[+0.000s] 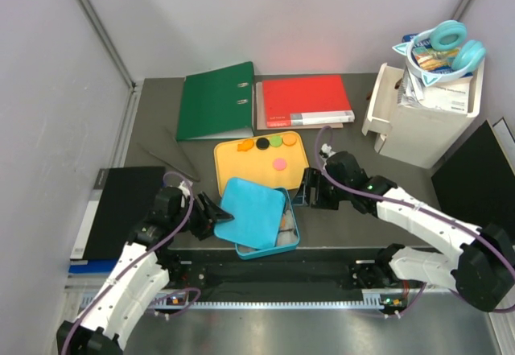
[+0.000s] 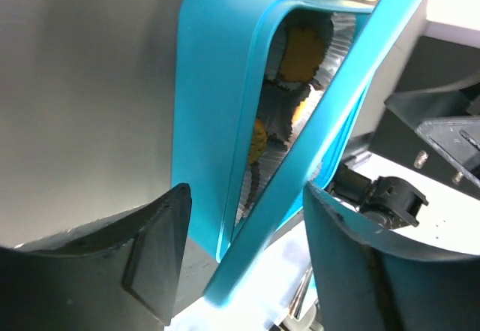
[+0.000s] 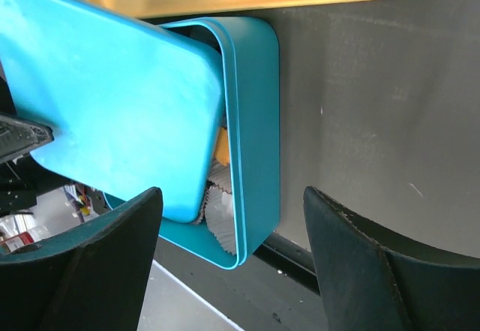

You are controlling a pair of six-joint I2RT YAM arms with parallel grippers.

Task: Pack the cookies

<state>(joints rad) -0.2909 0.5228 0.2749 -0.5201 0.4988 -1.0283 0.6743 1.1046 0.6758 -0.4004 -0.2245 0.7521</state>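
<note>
Lid [image 1: 252, 210] lies askew over tin [image 1: 288, 241], half-covering cookies [image 2: 306, 46]; left gripper [image 1: 219, 216] parted astride lid edge, gripping nothing; right gripper [image 1: 307, 187] wide, empty, beside tin

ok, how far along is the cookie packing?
Done: orange cookies sit in paper cups inside the blue tin. In hand: the lid lies askew over it; the left gripper straddles its edge, jaws apart; the right gripper is open beside the tin. Left: loose cookies on the yellow tray, then closing the lid.
</note>
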